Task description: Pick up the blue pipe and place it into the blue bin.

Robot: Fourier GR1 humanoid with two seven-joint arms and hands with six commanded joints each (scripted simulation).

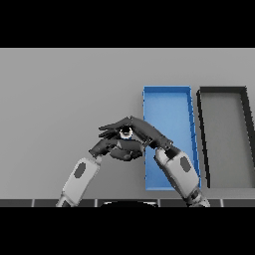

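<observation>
Little of the blue pipe (125, 133) is seen: only a small ring-like end shows between the two hands, just left of the blue bin (167, 102), and its colour cannot be told. It is judged light, stiff and smooth, so a grasp around its middle is advised. The right hand (137, 127) is curled over it from above; the left hand (117, 148) lies just beneath, fingers bent. A dark bin (224, 92) stands beside the blue one on the grey worktop (60, 89).

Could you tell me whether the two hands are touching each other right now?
Cannot tell. In the head view, the right hand overlaps the left hand left of the blue bin, with no gap visible, but one may be above the other.
</observation>
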